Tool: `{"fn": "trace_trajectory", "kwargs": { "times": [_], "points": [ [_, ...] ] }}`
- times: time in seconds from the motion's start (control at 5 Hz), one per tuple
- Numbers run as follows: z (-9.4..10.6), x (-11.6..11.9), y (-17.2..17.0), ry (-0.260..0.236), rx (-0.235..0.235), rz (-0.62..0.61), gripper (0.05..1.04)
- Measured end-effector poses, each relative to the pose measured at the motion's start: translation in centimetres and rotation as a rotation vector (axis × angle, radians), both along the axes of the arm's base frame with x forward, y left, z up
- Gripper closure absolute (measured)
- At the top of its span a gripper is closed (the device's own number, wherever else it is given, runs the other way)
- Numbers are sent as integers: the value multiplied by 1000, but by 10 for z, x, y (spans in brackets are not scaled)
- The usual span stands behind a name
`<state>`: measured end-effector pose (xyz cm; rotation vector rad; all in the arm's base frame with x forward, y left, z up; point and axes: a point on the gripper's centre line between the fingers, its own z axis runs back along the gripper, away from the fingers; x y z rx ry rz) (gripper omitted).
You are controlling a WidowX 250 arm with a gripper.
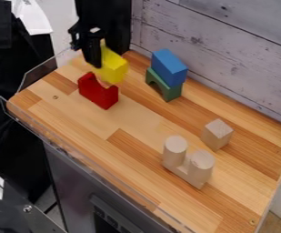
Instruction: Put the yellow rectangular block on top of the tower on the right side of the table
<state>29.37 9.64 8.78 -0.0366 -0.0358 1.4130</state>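
In the camera view, the pincer [94, 63] is gripping the yellow block [114, 68], which is tilting at its fingertips. Just below the pincer, the red arch [98, 93] is lying on the table [136, 116]. Near the pincer, the blue block [169, 67] is resting on the green arch [165, 86]. Well apart from it, a pale cube [217, 134] is sitting near the two-cylinder wooden piece [188, 168].

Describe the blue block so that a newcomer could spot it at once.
On the wooden table, go to the side along the plank wall. There a green arch carries the blue block on top. Its colour sets it apart from the yellow block and the red piece nearby.
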Motion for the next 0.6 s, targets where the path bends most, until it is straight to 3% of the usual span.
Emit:
{"fn": "trace_trajectory", "kwargs": {
  "times": [0.2,0.4,0.6],
  "points": [
    [25,-2,-28,-27,19,-56,526],
    [41,-7,-68,-91,-2,-57,526],
    [36,-12,-103,-94,-50,-77,526]
  ]
}}
